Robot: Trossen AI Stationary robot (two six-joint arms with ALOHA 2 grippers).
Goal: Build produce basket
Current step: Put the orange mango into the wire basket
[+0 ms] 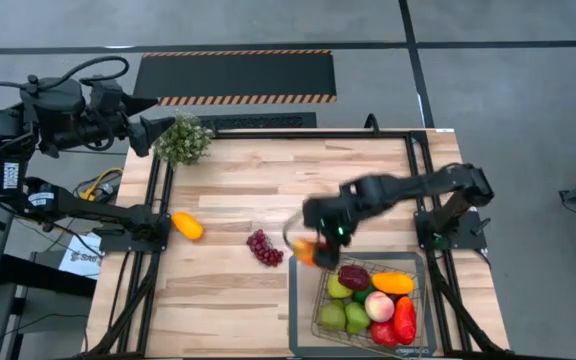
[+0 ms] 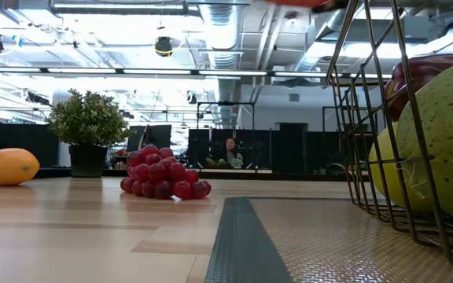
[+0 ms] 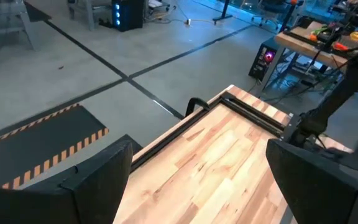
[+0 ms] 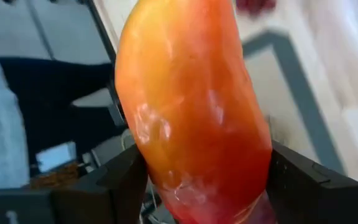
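My right gripper (image 1: pixel 314 243) is shut on an orange-red fruit (image 1: pixel 305 251) above the table, just beyond the far left corner of the wire basket (image 1: pixel 318 318). The fruit fills the right wrist view (image 4: pixel 191 106). The basket holds several fruits: green pears (image 1: pixel 334 316), a dark red one (image 1: pixel 353 277), an orange one (image 1: pixel 392 284) and a red pepper (image 1: pixel 405 320). Purple grapes (image 1: pixel 265 247) and an orange-yellow fruit (image 1: pixel 187 226) lie on the table. My left gripper (image 1: pixel 156 135) is open and empty at the far left corner. My right gripper pinches the orange-red fruit between its two fingers (image 4: pixel 114 186), on opposite sides of its lower part (image 4: pixel 161 180). The fruit's long body sticks out past the fingertips. It is lifted clear of the table; its underside shows at the low view's top edge (image 2: pixel 305 2).
A bushy potted plant (image 1: pixel 181 140) stands at the far left, next to my left gripper. A grey mat (image 1: pixel 298 300) lies under the basket at the near right. Bare wood lies between the grapes and the table's near edge. A person (image 2: pixel 230 151) sits in the room behind.
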